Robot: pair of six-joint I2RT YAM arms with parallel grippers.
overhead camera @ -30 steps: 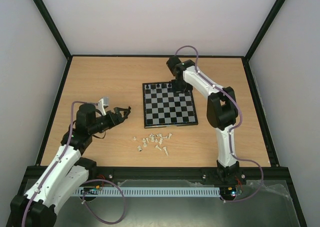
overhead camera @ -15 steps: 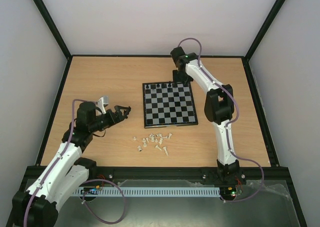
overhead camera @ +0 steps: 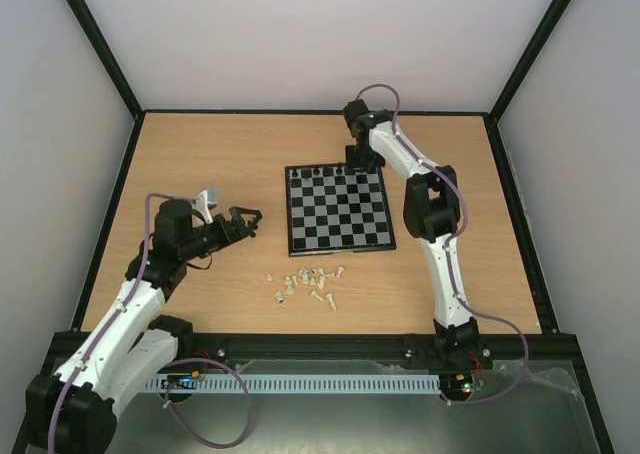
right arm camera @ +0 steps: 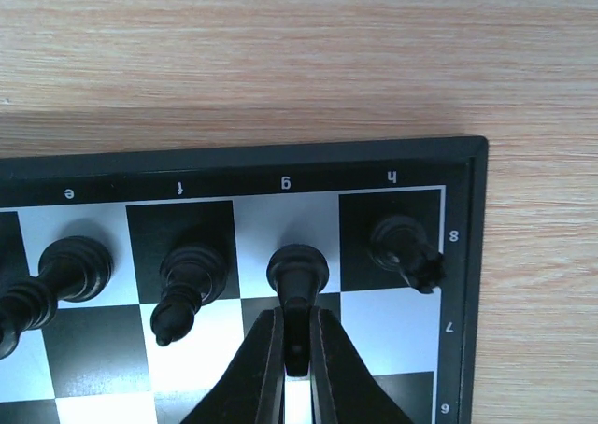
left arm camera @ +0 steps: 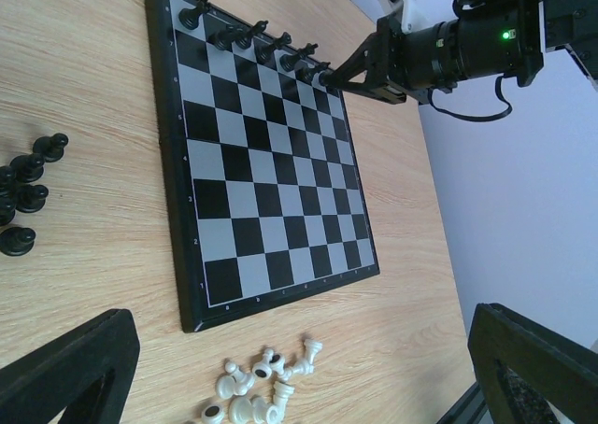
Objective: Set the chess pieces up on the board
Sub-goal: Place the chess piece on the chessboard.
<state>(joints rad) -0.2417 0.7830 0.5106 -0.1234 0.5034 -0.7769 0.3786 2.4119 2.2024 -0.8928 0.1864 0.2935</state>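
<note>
1. The board [overhead camera: 337, 210] lies flat on the wooden table [overhead camera: 200, 164], right of centre, with its black border toward both arms.
2. The black chessmen [left arm camera: 266, 46] stand in a single line along the board's far edge. In the right wrist view the squares there are lettered e to h on the last rank.
3. The right gripper [right arm camera: 296, 335] reaches over that far edge. Its fingers are pinched narrow on the upper part of a black piece [right arm camera: 297, 267]. The piece's base rests on the g square, between a piece on f and one on h.
4. The left gripper [overhead camera: 250, 224] hovers above the table to the left of the board, its jaws spread wide with nothing between them.
5. The white pieces [overhead camera: 308, 282] form a loose cluster on the table near the board's near edge. They are off the board, and several lie on their sides.
6. The loose black pieces [left arm camera: 28, 186] are a small group on the bare wood beside the board, off the board. They show only in the left wrist view.
</note>
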